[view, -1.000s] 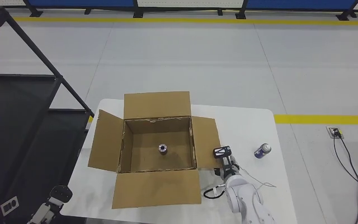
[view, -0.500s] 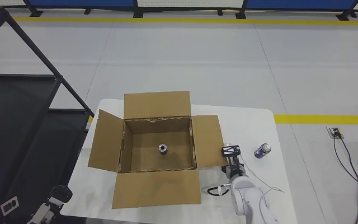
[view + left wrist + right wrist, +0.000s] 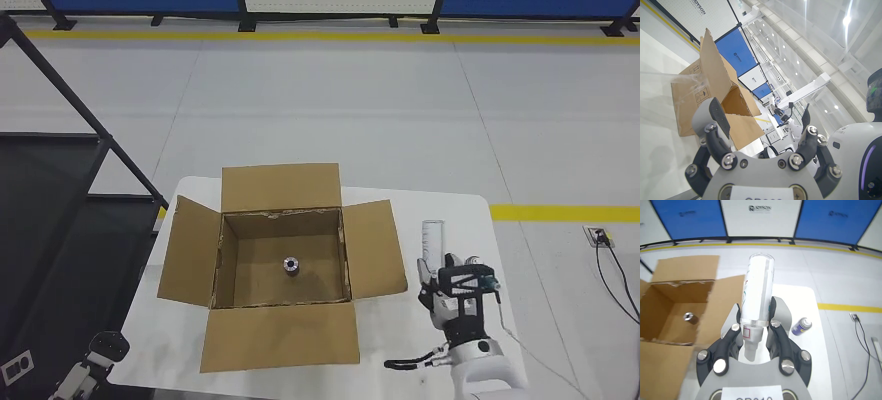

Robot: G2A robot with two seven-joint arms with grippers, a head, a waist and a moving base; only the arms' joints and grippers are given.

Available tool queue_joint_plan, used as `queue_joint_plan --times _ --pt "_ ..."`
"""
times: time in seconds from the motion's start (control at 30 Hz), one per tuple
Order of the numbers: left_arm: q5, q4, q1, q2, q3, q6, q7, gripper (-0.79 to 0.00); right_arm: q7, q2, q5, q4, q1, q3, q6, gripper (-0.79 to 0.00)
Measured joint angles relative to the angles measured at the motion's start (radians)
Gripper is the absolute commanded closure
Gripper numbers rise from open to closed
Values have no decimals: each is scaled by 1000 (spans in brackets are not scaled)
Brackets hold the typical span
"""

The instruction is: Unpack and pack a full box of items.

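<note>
The right gripper (image 3: 755, 307) grips a white bottle (image 3: 759, 279) near its neck, above the table (image 3: 440, 215) at 3 o'clock from the box (image 3: 280, 190). The left gripper (image 3: 761, 108) has its jaws wide apart. The box has its flaps open and holds one small metal cylinder (image 3: 290, 265) mid-floor. A blue can (image 3: 801, 326) sits on the table near the right gripper. The floor (image 3: 400, 100) is grey with a yellow line (image 3: 560, 212), and blue panels (image 3: 340, 5) stand at 12 o'clock.

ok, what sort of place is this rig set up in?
Probably a large industrial or test hall: blue and white partition panels fence the area, a yellow line marks the pale floor, and rows of ceiling lights sit high overhead.
</note>
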Motion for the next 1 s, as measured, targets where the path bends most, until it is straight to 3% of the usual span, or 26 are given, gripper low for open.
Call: queue_joint_plan --times 0.13,0.23,0.5,0.6,0.8,1.0 --pt "0 0 0 0 0 0 0 -785 135 -9 -29 29 130 -137 -88 0" --pt "0 0 0 0 0 0 0 -785 257 -30 -13 140 292 -261 -104 0" --pt "0 0 0 0 0 0 0 -785 528 -145 46 700 798 -540 63 0" --pt "0 0 0 0 0 0 0 -785 559 -185 86 885 909 -581 133 0" --pt "0 0 0 0 0 0 0 -785 592 -207 133 1064 951 -557 170 0" --pt "0 0 0 0 0 0 0 -785 602 -205 176 1119 929 -503 134 0"
